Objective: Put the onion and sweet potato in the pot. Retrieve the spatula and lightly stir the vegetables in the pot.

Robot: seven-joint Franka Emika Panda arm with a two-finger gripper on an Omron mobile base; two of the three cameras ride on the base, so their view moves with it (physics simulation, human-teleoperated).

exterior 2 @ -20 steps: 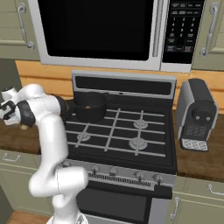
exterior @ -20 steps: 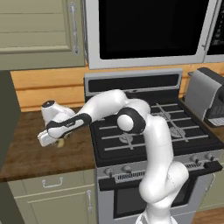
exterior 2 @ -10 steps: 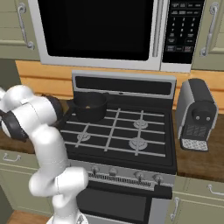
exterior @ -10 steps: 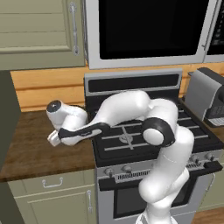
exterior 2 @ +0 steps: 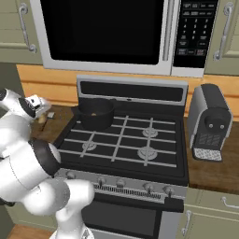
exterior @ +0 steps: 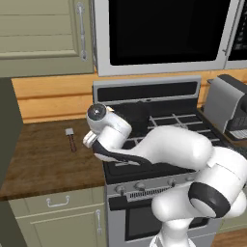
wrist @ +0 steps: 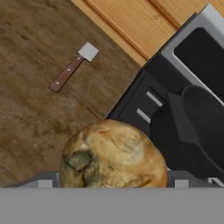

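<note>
- Onion sits right at the pincer, large in the hand view between the two jaws, which stand wide around it; it appears to be held above the wooden bench, near the left edge of the stove.
- Pincer is spread wide on that round yellow-tan bulb, the tips mostly hidden behind it.
- Pot stands on the stove's back left burner, dark and straight-sided; in the hand view it lies just beside the bulb, toward the stove's back panel.
- Spatula lies flat on the bench left of the stove, pale blade toward the wall, reddish-brown handle toward the front edge, well apart from the pot.
- Sweet potato: I cannot tell where it is.
</note>
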